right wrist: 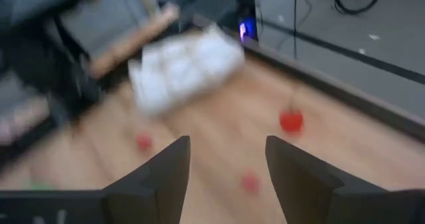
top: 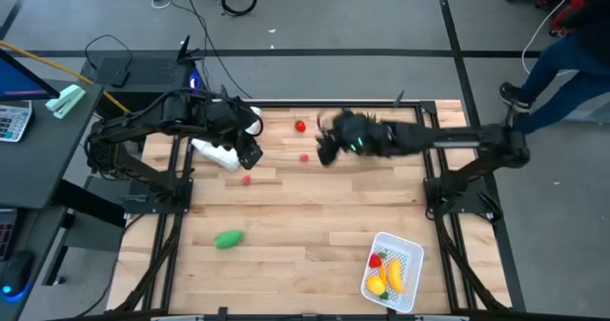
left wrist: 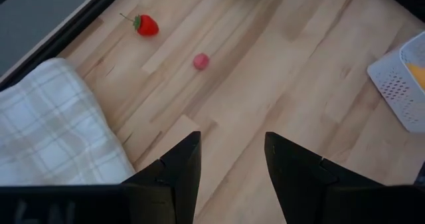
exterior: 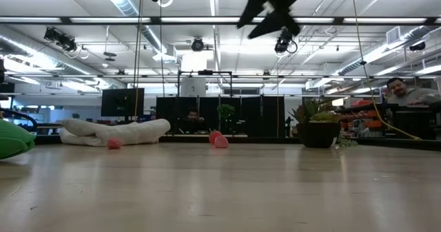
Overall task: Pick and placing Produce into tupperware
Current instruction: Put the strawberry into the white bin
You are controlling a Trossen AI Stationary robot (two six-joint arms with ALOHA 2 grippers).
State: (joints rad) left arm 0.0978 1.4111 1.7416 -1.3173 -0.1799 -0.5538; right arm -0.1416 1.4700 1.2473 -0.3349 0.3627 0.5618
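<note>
White cloth (top: 217, 152) under left gripper (top: 250, 155), jaws apart, empty, right gripper (top: 326, 150) likewise, strawberry (top: 300, 126) and pink pieces (top: 304, 156) between, container (top: 393, 271) far off.

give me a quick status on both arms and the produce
Left gripper open, empty, above the white checked cloth. Right gripper open, empty, above the red pieces. Tupperware holds banana; green piece loose. Nothing blocking.

Tupperware (left wrist: 402, 91): cut by my left wrist view's edge. Green oblong piece (exterior: 12, 139): cropped in low view. Right wrist view: blurred; red pieces (right wrist: 291, 121) indistinct.
</note>
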